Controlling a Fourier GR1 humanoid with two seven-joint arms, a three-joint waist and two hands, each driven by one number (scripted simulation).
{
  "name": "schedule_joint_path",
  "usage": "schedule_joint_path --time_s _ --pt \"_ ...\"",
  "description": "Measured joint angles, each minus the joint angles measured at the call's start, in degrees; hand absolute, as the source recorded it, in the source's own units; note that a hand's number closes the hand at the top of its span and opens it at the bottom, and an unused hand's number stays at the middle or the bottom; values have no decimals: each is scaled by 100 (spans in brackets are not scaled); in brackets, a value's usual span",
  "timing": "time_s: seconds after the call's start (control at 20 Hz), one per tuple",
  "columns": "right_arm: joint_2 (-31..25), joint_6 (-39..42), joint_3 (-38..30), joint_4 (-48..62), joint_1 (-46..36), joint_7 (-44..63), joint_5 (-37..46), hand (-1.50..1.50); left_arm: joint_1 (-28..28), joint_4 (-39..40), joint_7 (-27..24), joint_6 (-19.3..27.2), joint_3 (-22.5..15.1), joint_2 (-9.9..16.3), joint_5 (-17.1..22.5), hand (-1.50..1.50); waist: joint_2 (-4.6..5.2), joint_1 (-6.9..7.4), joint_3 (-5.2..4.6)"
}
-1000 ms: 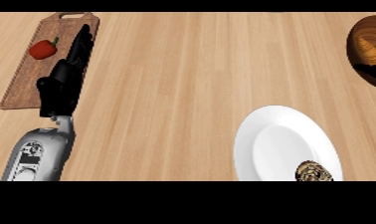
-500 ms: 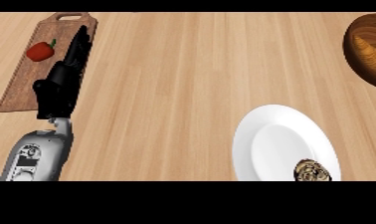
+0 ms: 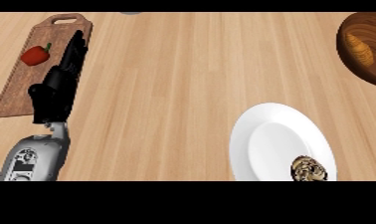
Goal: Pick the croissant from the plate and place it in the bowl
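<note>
A brown croissant [image 3: 309, 169] lies on the near part of a white plate [image 3: 273, 138] at the lower right, partly cut off by the view's lower edge. A wooden bowl [image 3: 358, 46] shows at the right edge, only partly in view. My left hand [image 3: 58, 86] stands open with straight fingers pointing away, over the cutting board at the left, far from the plate. My right hand is nowhere in the view.
A wooden cutting board [image 3: 40, 63] with a handle lies at the far left, with a red pepper [image 3: 35, 56] on it. A small grey object [image 3: 131, 13] peeks in at the top edge. Bare wooden counter [image 3: 183, 83] spreads between board and plate.
The whole view has shifted slightly: the bowl shows more at the right edge. The left hand keeps its pose over the board.
</note>
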Motion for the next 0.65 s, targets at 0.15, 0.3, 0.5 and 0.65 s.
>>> schedule_joint_path --time_s 0.15,0.3,0.5,0.65 --pt "-149 277 -22 -6 203 21 -56 -150 24 14 -18 22 24 2 -15 0 -17 -58 2" --pt "-211 407 -17 -55 386 21 -88 -150 96 11 -63 49 17 -15 -43 0 -24 -74 6" --pt "-231 504 6 -166 652 -56 -128 -150 142 34 -96 11 103 32 17 0 -43 -110 7" --pt "-229 552 14 -242 821 -106 -179 -150 134 34 -77 -14 152 72 40 0 -59 -140 6"
